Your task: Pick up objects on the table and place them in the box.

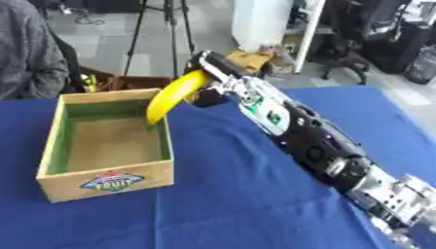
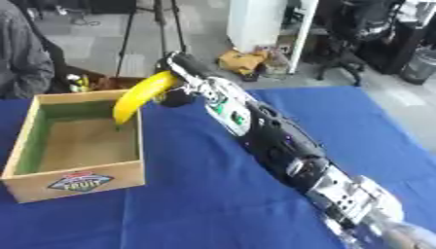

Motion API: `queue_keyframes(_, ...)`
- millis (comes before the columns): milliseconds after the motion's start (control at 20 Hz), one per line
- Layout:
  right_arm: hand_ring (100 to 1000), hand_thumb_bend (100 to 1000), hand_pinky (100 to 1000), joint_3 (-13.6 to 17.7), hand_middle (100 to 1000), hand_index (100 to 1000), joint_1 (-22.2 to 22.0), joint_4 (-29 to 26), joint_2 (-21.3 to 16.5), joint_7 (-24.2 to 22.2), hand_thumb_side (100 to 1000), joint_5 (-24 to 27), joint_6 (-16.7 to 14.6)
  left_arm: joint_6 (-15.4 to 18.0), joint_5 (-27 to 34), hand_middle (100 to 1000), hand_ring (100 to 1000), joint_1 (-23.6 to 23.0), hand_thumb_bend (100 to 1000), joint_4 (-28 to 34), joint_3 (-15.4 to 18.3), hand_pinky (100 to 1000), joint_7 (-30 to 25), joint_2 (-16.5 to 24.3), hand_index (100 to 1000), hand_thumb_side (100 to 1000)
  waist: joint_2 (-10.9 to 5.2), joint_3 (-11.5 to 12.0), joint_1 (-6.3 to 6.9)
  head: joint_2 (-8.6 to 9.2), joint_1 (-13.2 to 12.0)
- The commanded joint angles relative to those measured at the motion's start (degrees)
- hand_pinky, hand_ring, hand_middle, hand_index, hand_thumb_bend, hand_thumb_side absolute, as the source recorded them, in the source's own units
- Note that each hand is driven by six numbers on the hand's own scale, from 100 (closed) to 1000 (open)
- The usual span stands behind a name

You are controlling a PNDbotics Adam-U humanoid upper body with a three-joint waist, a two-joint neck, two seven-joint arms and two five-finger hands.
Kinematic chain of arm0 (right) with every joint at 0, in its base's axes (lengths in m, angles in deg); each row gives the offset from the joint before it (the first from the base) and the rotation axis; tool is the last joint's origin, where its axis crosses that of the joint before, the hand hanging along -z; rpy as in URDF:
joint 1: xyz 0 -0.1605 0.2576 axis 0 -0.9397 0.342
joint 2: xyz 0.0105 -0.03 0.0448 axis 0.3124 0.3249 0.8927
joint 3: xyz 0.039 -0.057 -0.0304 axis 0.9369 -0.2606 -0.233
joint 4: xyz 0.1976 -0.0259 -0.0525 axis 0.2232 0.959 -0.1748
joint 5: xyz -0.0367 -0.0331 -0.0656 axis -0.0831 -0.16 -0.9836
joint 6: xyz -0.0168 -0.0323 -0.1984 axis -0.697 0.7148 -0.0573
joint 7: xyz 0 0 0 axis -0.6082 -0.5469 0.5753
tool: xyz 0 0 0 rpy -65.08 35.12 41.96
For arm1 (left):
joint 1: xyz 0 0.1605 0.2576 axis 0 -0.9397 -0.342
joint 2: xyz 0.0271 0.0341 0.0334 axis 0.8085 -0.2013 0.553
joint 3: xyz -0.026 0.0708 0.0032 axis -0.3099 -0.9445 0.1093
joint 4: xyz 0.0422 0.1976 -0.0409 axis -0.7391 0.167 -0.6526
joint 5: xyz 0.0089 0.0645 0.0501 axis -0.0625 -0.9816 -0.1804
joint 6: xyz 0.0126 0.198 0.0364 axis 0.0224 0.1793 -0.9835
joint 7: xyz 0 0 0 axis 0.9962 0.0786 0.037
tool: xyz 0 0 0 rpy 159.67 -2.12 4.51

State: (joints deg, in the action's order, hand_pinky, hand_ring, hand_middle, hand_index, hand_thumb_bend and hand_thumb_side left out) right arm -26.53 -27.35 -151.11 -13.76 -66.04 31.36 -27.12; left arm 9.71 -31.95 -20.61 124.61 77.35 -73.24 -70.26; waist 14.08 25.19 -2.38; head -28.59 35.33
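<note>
The right hand [image 1: 213, 78] grasps a yellow banana [image 1: 174, 95] by its upper end, fingers curled round it. The banana hangs slanted, its lower tip pointing down over the right side of the wooden box [image 1: 106, 182], just above the rim. The box sits on the blue tablecloth [image 1: 230, 194], open at the top, with a fruit label on its near wall.

Right hand [image 1: 213, 80] blurred at twelve o'clock, fingers around the banana [image 1: 174, 95] impossible to separate. Upper end of the banana hidden in that grip. Label on the box [image 1: 106, 182] front readable only in part. Box's left corner clipped at nine o'clock in the right eye view.
</note>
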Motion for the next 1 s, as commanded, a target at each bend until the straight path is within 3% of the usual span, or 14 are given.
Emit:
queue_keyframes(50,520,100,425,-0.5,467,565,1.7,0.6,0.1,-1.0,306,-1.4,-0.8,0.5,1.3,628,723,1.2,234,1.4,0.5,530,0.4,0.0,586,1000,-1.38,0.7,0.30,0.82,0.7)
queue_keyframes(400,523,100,428,-1.9,470,569,2.4,2.2,2.4,-2.0,308,-3.7,-2.5,0.6,2.3,627,708,1.7,237,1.7,0.5,531,0.5,-0.3,586,1000,-1.39,2.7,0.26,1.61,1.5)
queue_keyframes(850,542,100,453,-3.4,496,604,2.3,2.3,4.5,-2.2,302,-7.5,-5.4,0.5,2.5,627,707,1.9,239,1.8,0.4,531,0.6,-0.7,586,1000,-1.01,3.1,0.04,2.20,1.6)
queue_keyframes(950,566,100,482,-3.6,513,629,2.2,2.2,4.9,-2.2,310,-8.3,-6.2,0.5,2.5,627,706,1.9,239,1.8,0.5,531,0.6,-0.7,586,1000,-0.91,3.0,0.00,2.15,1.6)
queue_keyframes(1000,662,100,571,-3.8,572,692,2.1,2.1,5.1,-2.2,328,-8.5,-6.8,0.5,2.4,627,706,1.9,240,1.8,0.5,531,0.6,-0.7,586,1000,-0.88,3.0,-0.03,2.16,1.5)
